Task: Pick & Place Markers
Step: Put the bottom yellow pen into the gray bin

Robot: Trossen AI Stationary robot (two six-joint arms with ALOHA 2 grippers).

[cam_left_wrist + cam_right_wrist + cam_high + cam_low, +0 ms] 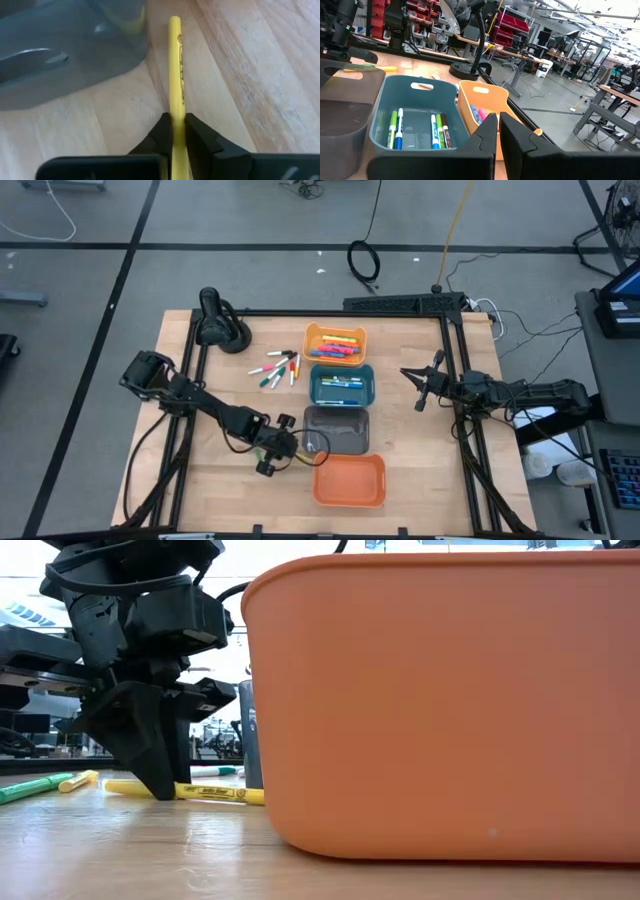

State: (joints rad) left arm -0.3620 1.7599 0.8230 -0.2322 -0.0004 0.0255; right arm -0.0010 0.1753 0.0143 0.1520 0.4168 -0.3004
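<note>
A yellow marker (176, 75) lies on the wooden table beside the grey bin (336, 428). My left gripper (175, 122) is shut on it, fingers touching down just left of the orange bin (450, 700) in the low view. More loose markers (277, 368) lie on the table left of the light orange bin (335, 343). That bin and the teal bin (341, 385) both hold markers. My right gripper (418, 385) hovers shut at the table's right side, holding nothing. My left gripper pinches the yellow marker's barrel (176, 107) between its two fingers, part way along its length. The fingers (150, 765) come from above, slanting steeply down. The marker (215, 792) lies flat on the table.
The four bins stand in a column down the table's middle, the orange one (349, 481) nearest the front edge. A black lamp base (220, 328) stands at the far left corner. A green and a yellow marker (45, 784) lie on the wood left of my left gripper.
</note>
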